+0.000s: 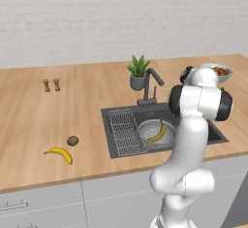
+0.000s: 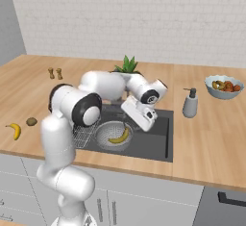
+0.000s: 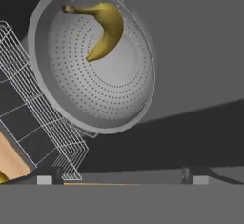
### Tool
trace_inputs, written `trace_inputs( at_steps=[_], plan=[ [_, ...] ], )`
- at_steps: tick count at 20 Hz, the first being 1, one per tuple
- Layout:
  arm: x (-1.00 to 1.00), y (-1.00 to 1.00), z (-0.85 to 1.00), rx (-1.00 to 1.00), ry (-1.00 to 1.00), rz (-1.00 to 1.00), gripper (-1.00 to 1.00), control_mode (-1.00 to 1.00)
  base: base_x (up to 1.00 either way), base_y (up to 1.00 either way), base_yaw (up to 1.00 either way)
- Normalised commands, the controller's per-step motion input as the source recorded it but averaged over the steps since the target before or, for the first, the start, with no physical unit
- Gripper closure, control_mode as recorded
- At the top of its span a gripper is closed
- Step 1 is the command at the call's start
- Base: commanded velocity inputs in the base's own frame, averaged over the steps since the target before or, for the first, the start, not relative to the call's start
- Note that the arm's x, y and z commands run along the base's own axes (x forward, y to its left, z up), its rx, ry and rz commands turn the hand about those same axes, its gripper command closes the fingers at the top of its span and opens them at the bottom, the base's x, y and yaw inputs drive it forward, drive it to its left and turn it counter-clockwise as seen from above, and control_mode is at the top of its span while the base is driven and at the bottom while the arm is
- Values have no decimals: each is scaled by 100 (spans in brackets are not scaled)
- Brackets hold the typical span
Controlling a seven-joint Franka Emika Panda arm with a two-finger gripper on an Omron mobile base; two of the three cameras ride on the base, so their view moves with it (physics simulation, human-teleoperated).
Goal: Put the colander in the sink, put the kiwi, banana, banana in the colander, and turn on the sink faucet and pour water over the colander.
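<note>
Colander [image 3: 95, 70] sits in the sink [image 1: 213, 134], down on the dark basin floor beside the wire rack [image 1: 123, 132], and one banana [image 3: 102, 30] lies curved inside it against the perforated wall. From my hand camera I look down on the bowl from above; my gripper [image 3: 123, 174] hangs over the basin with its two grey fingertips [image 3: 50, 174] standing wide apart and nothing between them. In the right base view my hand [image 2: 140, 113] hovers over the sink, just above and behind the colander rim.

The second banana [image 1: 60, 154] lies on the wooden counter [image 1: 38, 120] well to the left of the sink, near the front edge, and the kiwi [image 1: 72, 140] rests just beside it, a little further back. Both are apart from each other and far from my hand.

The sink faucet [image 1: 150, 87] stands behind the basin, its angled spout reaching towards the sink; I cannot tell how its lever is set. A potted plant [image 1: 138, 72] stands just behind it. A soap dispenser [image 2: 190, 103] sits on the counter right of the sink, and further right a pale-blue bowl of fruit [image 2: 223, 85]. Two small shakers [image 1: 51, 85] stand together far back on the left.
</note>
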Motion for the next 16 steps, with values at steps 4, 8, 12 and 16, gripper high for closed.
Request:
trace_inputs(
  at_steps=[4, 8, 12, 16],
  plan=[
    [-74, 72, 29, -15, -1, 0, -100, -100, 0, 0, 0],
    [-65, 98, 17, -24, -6, 0, -100, -100, 0, 0, 0],
    [-51, 100, 26, -22, -4, 0, -100, -100, 0, 0, 0],
    [-36, 100, 28, -20, 0, 0, -100, -100, 0, 0, 0]
  ],
)
